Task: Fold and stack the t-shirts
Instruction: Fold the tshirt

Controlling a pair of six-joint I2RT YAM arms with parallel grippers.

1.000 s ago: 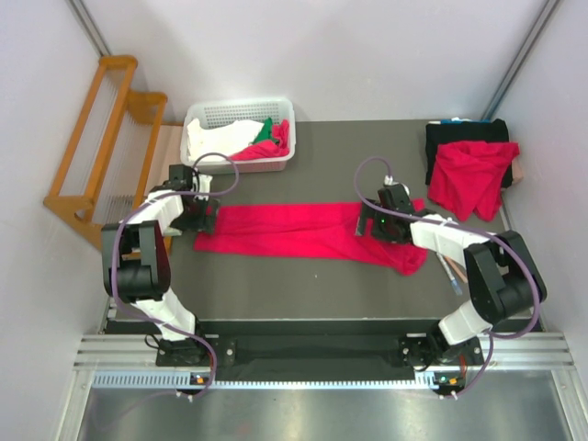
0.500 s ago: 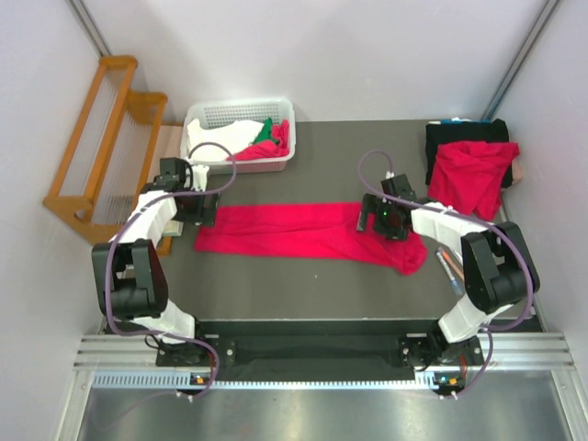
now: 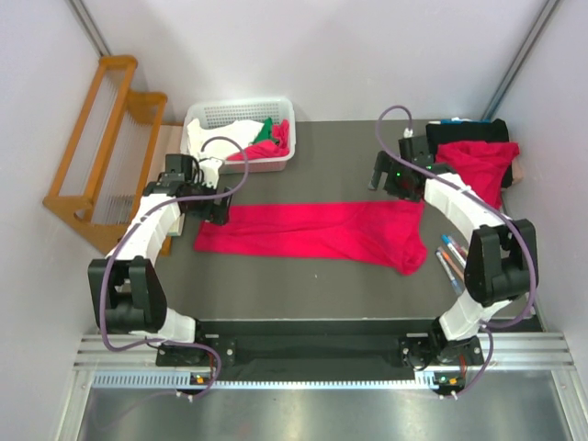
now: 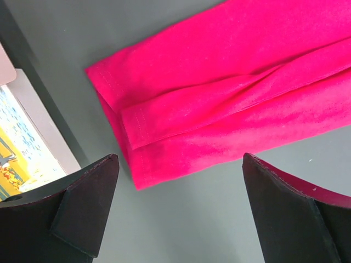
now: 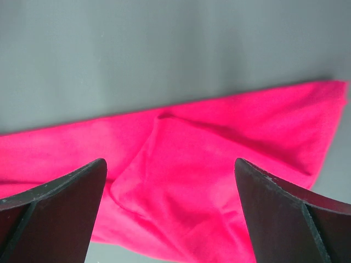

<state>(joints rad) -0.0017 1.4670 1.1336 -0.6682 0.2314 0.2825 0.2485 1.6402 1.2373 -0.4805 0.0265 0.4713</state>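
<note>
Crimson-red cloth t-shirt (image 3: 303,231) lies as long folded strip on dark desk (image 3: 322,289); left fingers (image 4: 82,208) and right fingers (image 5: 49,213) spread apart, empty, near its ends, likely readying next fold.

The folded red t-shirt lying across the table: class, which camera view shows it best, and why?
The top external view: it shows the whole t-shirt, a long folded band. The left wrist view shows only its hemmed left end; the right wrist view only its rumpled right end.
</note>
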